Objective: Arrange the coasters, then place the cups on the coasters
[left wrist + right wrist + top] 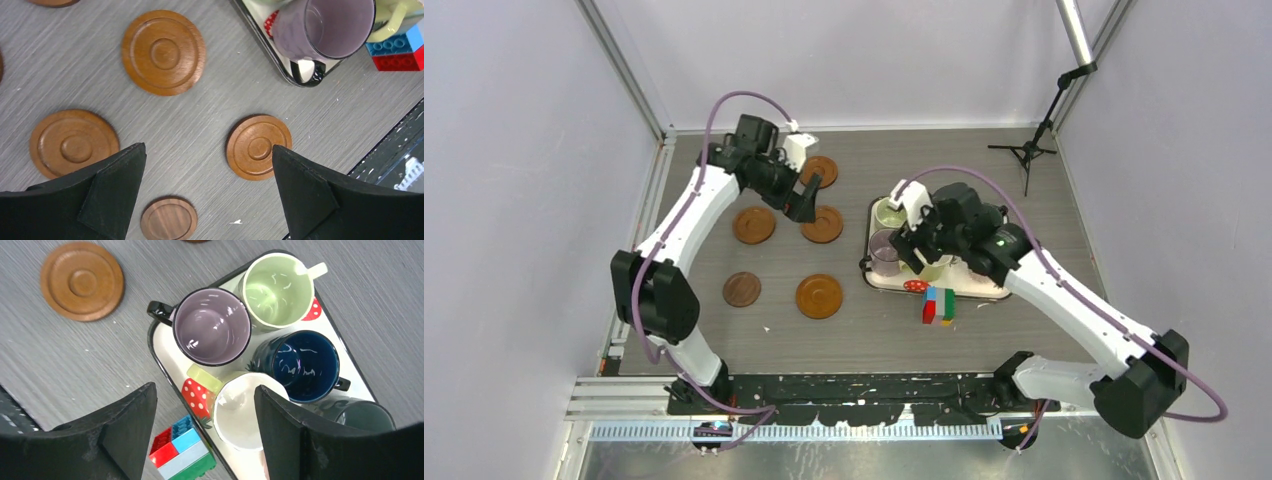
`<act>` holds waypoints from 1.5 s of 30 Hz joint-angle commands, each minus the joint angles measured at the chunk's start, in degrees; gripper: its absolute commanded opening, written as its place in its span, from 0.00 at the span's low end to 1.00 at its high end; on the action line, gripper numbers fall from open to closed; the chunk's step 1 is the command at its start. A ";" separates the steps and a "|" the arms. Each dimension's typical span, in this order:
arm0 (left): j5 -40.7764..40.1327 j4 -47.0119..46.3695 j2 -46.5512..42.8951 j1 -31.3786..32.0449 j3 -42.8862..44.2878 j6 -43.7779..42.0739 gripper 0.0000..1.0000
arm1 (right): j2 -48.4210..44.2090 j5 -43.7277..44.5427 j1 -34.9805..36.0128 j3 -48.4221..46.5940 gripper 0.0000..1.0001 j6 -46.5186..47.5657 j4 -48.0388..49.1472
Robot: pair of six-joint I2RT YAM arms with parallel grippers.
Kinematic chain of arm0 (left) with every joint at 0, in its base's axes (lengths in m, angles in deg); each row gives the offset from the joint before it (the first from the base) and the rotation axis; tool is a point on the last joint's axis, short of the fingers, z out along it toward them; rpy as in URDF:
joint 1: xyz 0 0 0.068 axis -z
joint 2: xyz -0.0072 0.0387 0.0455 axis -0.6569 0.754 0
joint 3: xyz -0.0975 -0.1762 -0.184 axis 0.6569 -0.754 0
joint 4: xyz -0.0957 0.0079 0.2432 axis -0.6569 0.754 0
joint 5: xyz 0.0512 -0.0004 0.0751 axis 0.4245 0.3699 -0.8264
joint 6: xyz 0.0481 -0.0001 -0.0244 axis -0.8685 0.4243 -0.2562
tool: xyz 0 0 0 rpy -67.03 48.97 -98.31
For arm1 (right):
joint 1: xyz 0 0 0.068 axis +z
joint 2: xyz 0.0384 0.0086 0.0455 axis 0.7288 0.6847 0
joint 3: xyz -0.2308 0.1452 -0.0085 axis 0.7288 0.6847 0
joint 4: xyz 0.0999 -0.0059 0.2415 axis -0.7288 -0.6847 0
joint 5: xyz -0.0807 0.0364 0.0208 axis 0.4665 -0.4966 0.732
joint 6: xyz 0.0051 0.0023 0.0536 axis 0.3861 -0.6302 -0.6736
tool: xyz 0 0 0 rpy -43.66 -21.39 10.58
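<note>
Spread wide and empty, the right gripper (205, 392) is hovering over the strawberry-print tray (167, 360), where the mauve cup (212, 327), light green cup (275, 290), dark blue cup (300, 365), pale yellow cup (240, 415) and grey cup (362, 415) are crowding together. Left of the tray, the left gripper (207, 150), also spread and holding nothing, is hanging above the coasters (164, 52), which are lying flat on the table (210, 95), the darker coaster (168, 218) among them.

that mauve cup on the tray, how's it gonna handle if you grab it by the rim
Probably rigid and slick: the mauve cup shows glossy highlights, so a grip could slip on its wall. Its wide body suggests it won't tip easily. It sits close against the light green cup on the tray, so lifting may nudge that one.
</note>
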 commanded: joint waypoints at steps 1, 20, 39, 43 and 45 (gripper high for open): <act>-5.05 -5.25 -3.47 8.57 -5.19 -0.46 1.00 | -4.81 -7.57 -5.35 -2.99 0.77 -7.91 -2.07; -14.45 -17.53 6.00 27.66 -11.67 12.95 0.82 | -6.22 -15.48 -34.23 -0.24 0.83 -22.73 2.76; -14.77 -24.03 13.69 28.18 -12.12 9.35 0.48 | -5.08 -15.78 -34.43 0.35 0.83 -22.00 2.95; -15.03 -24.60 12.99 28.05 -12.70 8.94 0.40 | -4.93 -15.79 -34.38 0.54 0.83 -21.89 2.98; -15.02 -24.82 11.92 27.90 -13.21 8.93 0.35 | -4.93 -15.79 -34.42 0.63 0.83 -21.76 2.98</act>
